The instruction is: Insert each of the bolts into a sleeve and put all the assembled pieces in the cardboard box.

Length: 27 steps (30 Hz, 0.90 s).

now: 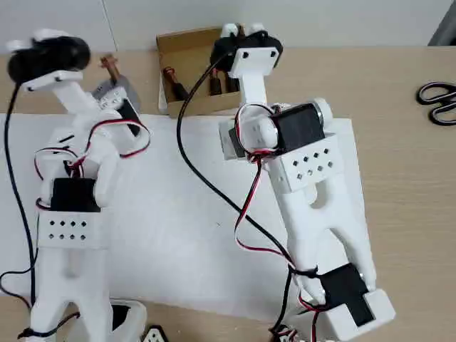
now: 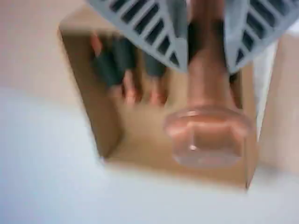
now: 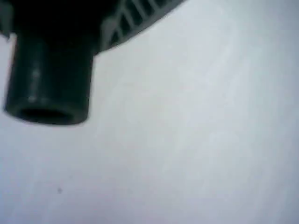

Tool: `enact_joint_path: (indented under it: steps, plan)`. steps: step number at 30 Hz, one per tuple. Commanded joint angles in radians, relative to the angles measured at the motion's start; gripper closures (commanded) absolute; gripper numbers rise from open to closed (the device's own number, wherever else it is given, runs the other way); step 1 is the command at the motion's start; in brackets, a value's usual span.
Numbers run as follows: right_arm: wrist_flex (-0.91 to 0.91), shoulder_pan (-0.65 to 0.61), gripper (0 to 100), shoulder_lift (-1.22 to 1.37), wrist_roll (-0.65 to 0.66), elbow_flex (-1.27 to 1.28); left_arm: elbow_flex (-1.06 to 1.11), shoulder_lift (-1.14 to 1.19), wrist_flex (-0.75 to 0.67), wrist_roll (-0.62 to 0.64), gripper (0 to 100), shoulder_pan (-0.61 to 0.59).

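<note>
**Bolt and sleeve both gripped**

The left gripper (image 2: 204, 43) is clamped on a bolt (image 2: 205, 133), just left of the box (image 1: 178, 44) at the far side. The box holds assembled pieces (image 2: 112, 65). The right gripper (image 1: 231, 141) is clamped on a black sleeve (image 3: 49, 81) over the paper (image 1: 178, 228).

copper bolt (image 2: 205, 88) held | black sleeve (image 3: 49, 79) held | cardboard box (image 1: 167, 50): assembled pieces (image 1: 174, 84) inside

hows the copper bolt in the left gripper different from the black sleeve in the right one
The copper-coloured bolt has a slim shaft ending in a wide round head; the black sleeve is a plain open-ended tube. The bolt is beside the cardboard box; the sleeve over white paper. Shared: each is clamped, in the left gripper and right gripper.
</note>
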Motion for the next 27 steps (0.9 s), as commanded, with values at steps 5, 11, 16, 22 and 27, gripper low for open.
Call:
enact_joint_path:
  steps: [5, 11, 16, 22, 27]
  plan:
    - [0.007, 0.041, 99.5, -0.045, -0.011, 0.066, 0.076, -0.011, 0.209, -0.021, 99, 0.048]
    - [0.002, 0.039, 99.5, -0.039, -0.012, 0.068, 0.002, 0.164, 0.499, -0.074, 99, 0.034]
    - [0.001, 0.039, 99.6, -0.035, -0.014, 0.069, -0.251, 0.381, 0.707, -0.078, 99, 0.006]
    - [0.001, 0.062, 99.6, 0.002, -0.014, 0.069, -0.549, 0.675, 0.924, -0.204, 99, 0.003]
    - [0.002, 0.074, 99.6, 0.004, -0.014, 0.069, -0.665, 0.858, 1.008, -0.204, 99, 0.003]
